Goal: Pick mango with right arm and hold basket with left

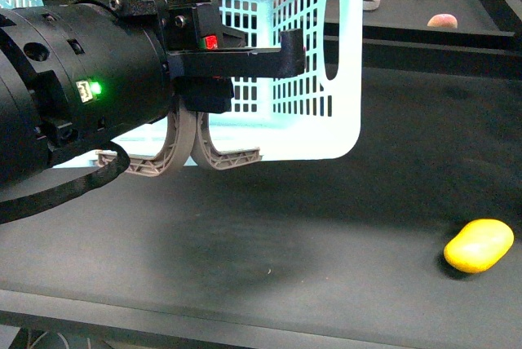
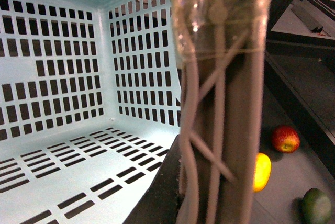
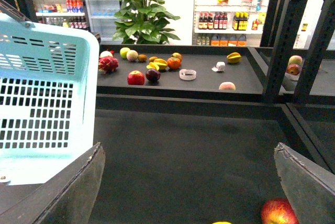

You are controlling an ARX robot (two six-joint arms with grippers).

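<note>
Left arm (image 1: pixel 81 96): filling frame left, jaws clamping basket (image 1: pixel 342 121) handles (image 1: pixel 175 143).
Right gripper (image 3: pixel 191 185): jaws gaping wide, holding nothing.
Mango (image 1: pixel 479 245): lying lower right.
Risk: mango likely rolling away under an off-centre pinch.

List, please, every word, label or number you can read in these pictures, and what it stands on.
No text is legible in any view.
Shelf bottles and packets: labels too small and blurred to read.
Left arm: small white mark beside its green light, unreadable.
Basket: no lettering shows.
</note>
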